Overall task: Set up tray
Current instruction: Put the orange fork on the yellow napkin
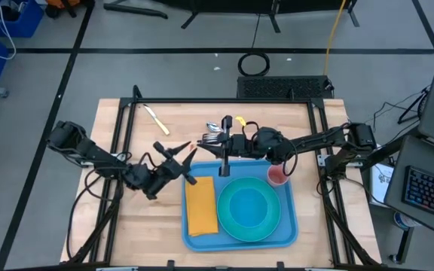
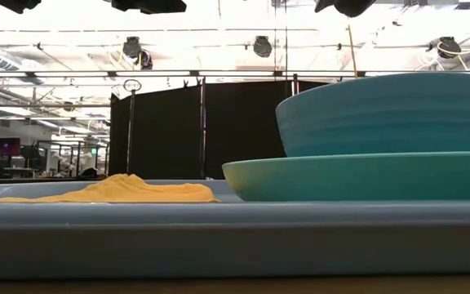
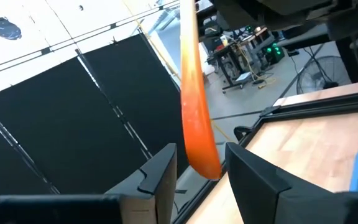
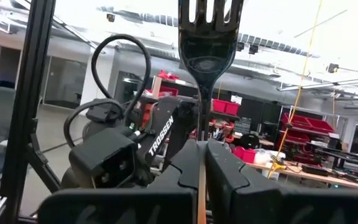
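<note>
The blue tray (image 1: 291, 226) lies near the table's front edge, and its rim (image 2: 219, 237) fills the low view. On it rest a yellow-orange napkin (image 1: 200, 207) and a teal plate (image 1: 249, 211) carrying a teal bowl (image 2: 382, 114). A fork (image 4: 209, 37) with an orange handle (image 3: 197, 124) hangs in the air beyond the tray's far rim, tines up. My right gripper (image 1: 223, 140) is shut on it. My left gripper (image 1: 193, 151) faces the right one, its fingers around the handle's lower end. My left gripper has the rounded free end of the orange handle (image 3: 202, 163) between its two fingers, one on each narrow edge, the flat face toward its camera. The fingers come about level from the table's left. The handle rises away from them, clear of the table. My right gripper pinches the fork at its thin neck (image 4: 201, 127), just below the tines, between its two shut fingers. The fingers come from the table's right, slanting a little upward. The head stands upright above them, and the handle shows as an orange line in the gap (image 4: 201, 186).
A pink cup (image 1: 277, 175) stands in the tray's far right corner, under my right arm. A yellow utensil (image 1: 155, 119) lies at the far left. A narrow blue strip (image 1: 225, 164) crosses the tray's far rim; what it is I cannot tell.
</note>
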You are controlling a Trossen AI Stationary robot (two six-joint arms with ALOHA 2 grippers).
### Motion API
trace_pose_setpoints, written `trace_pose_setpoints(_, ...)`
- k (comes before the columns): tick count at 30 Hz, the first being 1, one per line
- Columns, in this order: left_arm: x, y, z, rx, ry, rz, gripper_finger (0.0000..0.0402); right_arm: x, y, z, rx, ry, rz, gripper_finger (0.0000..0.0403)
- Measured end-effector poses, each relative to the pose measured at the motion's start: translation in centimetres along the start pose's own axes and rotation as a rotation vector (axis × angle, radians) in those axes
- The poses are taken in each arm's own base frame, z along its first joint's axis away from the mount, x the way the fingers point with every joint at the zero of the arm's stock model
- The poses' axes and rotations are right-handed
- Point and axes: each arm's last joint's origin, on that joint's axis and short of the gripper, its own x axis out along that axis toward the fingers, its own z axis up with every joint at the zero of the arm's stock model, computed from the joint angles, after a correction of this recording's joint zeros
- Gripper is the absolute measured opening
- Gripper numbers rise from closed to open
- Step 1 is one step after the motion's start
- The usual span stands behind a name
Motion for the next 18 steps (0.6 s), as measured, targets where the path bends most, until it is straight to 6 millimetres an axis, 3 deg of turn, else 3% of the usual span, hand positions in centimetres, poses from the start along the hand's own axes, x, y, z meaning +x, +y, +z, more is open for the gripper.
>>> trace_pose_setpoints(18, 0.21, 0.09, -0.06, 0.006, 0.007, 0.011, 0.0132, 0.05, 0.07, -0.57, -0.004, 0.039, -0.017, 0.0000)
